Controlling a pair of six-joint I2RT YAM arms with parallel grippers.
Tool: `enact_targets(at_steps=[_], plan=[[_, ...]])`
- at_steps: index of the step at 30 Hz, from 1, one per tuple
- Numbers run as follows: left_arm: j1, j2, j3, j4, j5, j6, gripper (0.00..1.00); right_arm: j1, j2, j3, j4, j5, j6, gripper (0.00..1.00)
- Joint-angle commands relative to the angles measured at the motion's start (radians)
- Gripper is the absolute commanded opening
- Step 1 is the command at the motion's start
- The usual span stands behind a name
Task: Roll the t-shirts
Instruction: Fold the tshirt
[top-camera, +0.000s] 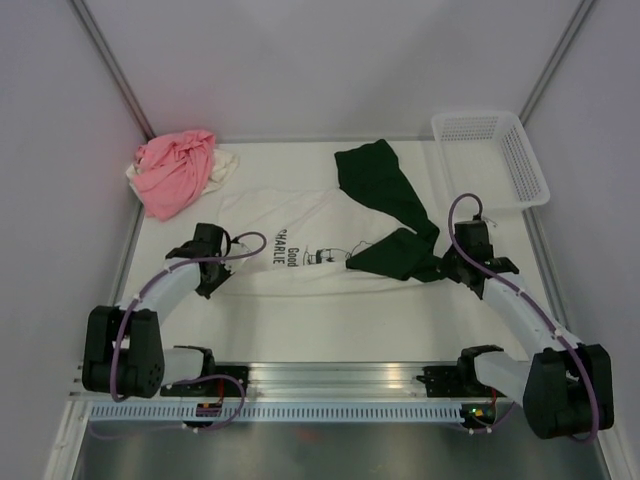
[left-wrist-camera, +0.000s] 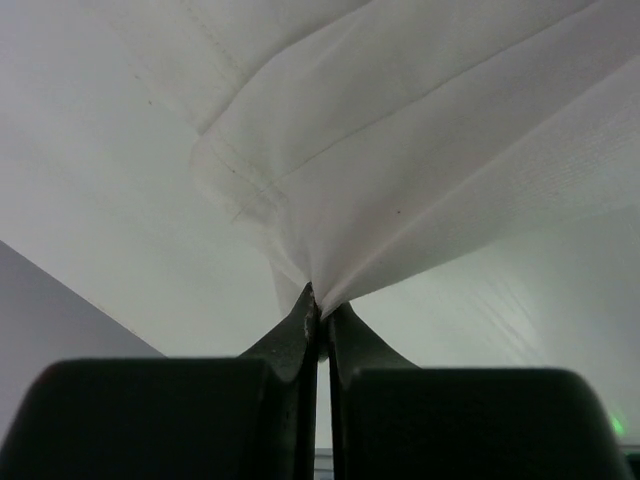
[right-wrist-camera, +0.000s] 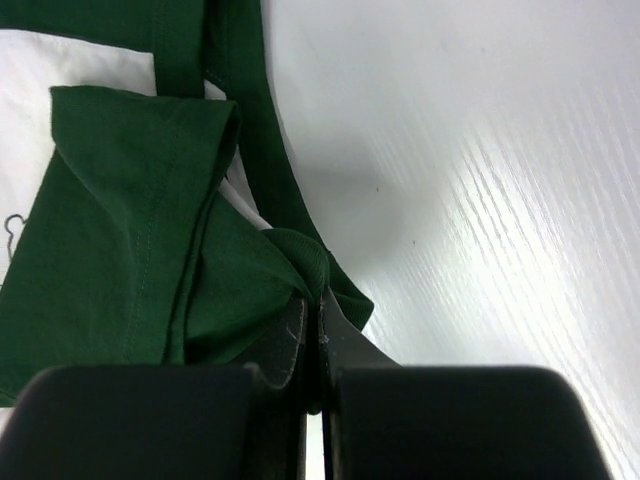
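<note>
Where its own green sleeve overlaps it, the printed t-shirt (top-camera: 300, 215) is hidden.

Overhead camera looks down across the white table (top-camera: 300, 320); wrist cameras sit close on its cream-white printed t-shirt (left-wrist-camera: 420, 150) with dark green sleeves.

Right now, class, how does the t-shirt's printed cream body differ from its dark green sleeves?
The printed cream body lies spread out; one dark green sleeve is folded over, partly overlapping it. The cream body carries black lettering; the green sleeves are plain. The left gripper pinches the cream body, the right gripper the green part. The t-shirt lies on the table.
</note>
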Motion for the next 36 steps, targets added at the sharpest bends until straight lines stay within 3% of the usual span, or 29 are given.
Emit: enact_targets(at_steps=[1,14,15,18,20,22,25,28,32,36], plan=[[0.009,-0.076,-0.01,-0.14,-0.049,-0.025,0.02,-0.01,-0.088,0.002,-0.084,0.057,0.019,0.01],[-0.003,-0.171,0.011,-0.378,-0.061,-0.055,0.02,-0.01,-0.33,0.073,-0.343,0.051,0.051,0.02],[-0.006,-0.178,0.014,-0.399,-0.054,-0.056,0.12,-0.01,-0.336,0.091,-0.355,0.055,0.052,0.04],[-0.008,-0.191,0.031,-0.456,-0.024,-0.048,0.65,-0.009,-0.373,0.132,-0.408,0.094,0.058,0.57],[-0.006,-0.198,0.053,-0.471,-0.03,-0.037,0.77,-0.01,-0.401,0.163,-0.45,0.162,0.055,0.69],[-0.003,-0.2,0.129,-0.48,-0.044,-0.034,0.79,-0.01,-0.424,0.214,-0.449,0.198,0.04,0.81],[0.012,-0.185,0.311,-0.447,-0.017,-0.045,0.82,-0.01,-0.419,0.278,-0.396,0.198,-0.018,0.81],[0.024,-0.108,0.51,-0.346,0.099,-0.135,0.8,-0.01,-0.334,0.321,-0.244,0.065,-0.079,0.77],[0.026,0.074,0.658,-0.234,0.227,-0.307,0.58,0.008,-0.055,0.43,-0.065,-0.037,-0.167,0.68],[0.026,0.258,0.729,-0.131,0.23,-0.378,0.59,0.077,0.194,0.583,-0.024,0.02,-0.257,0.66]])
